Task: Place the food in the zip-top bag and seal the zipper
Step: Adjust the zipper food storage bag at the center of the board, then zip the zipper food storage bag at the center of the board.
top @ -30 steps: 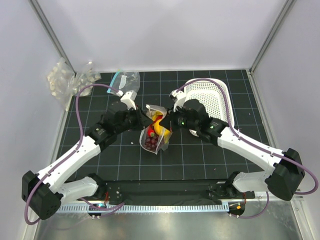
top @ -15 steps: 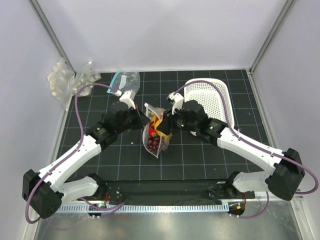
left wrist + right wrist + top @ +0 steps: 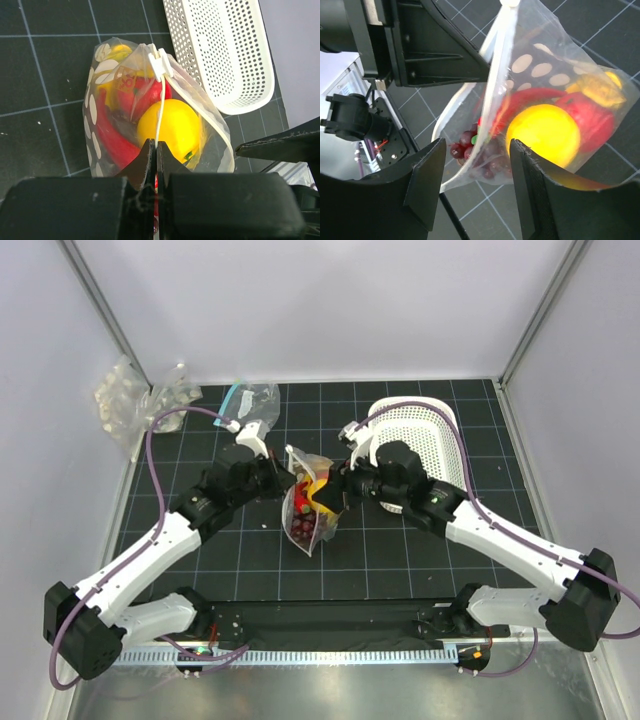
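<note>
The zip-top bag stands mid-table between both grippers, with the food inside. A round yellow fruit, a round red fruit, a red chili and a banana show through the plastic. Purple grapes lie at the bag's bottom. My left gripper is shut on the pale zipper, below its white slider. My right gripper is open just beside the bag, its fingers either side of the bag's lower corner without touching it.
A white perforated basket stands at the back right, close behind the right arm. A clear bag with a teal strip lies at the back left. Bumpy clear packs sit off the mat's back left corner.
My right gripper has opened and let go of the bag's edge, backing off slightly. The left gripper has closed fully on the zipper. The bag has narrowed and shifted a little left.
</note>
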